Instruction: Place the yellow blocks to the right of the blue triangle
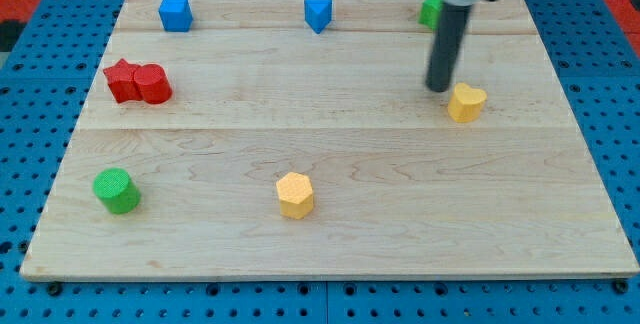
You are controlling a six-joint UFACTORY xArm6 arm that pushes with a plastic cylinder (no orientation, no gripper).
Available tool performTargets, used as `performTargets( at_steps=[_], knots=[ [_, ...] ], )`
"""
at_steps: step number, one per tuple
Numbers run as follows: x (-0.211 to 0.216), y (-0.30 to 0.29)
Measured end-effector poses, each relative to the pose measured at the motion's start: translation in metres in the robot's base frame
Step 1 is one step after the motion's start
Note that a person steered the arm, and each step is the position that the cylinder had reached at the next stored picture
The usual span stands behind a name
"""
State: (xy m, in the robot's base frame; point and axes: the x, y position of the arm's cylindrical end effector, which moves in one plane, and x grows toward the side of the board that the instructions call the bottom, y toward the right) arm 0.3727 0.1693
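Two yellow blocks remain away from their goal beside the blue triangle (pixel 318 13).

One yellow block (pixel 466 102), roughly heart-shaped, lies right of centre, lower than the triangle; my tip (pixel 438 88) stands just beside its upper-left edge, touching or nearly so. The rod has no jaws, so nothing is pinched or held. The yellow hexagonal block (pixel 295 195) sits well apart, near the view's bottom, untouched. A green block (pixel 430 10), partly hidden behind the rod, occupies the top edge right of the triangle. Judged from this layout, neither placement is complete; both pushes remain.
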Motion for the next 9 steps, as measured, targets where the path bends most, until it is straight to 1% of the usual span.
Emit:
performTargets(
  at_steps=[1, 2, 3, 5, 6, 7, 8, 9],
  knots=[
    [-0.049, 0.047],
    [-0.11, 0.058],
    [-0.15, 0.062],
    [-0.128, -0.113],
    [-0.097, -0.176],
    [-0.06, -0.179],
    [0.013, -0.177],
    [0.076, -0.143]
  ],
)
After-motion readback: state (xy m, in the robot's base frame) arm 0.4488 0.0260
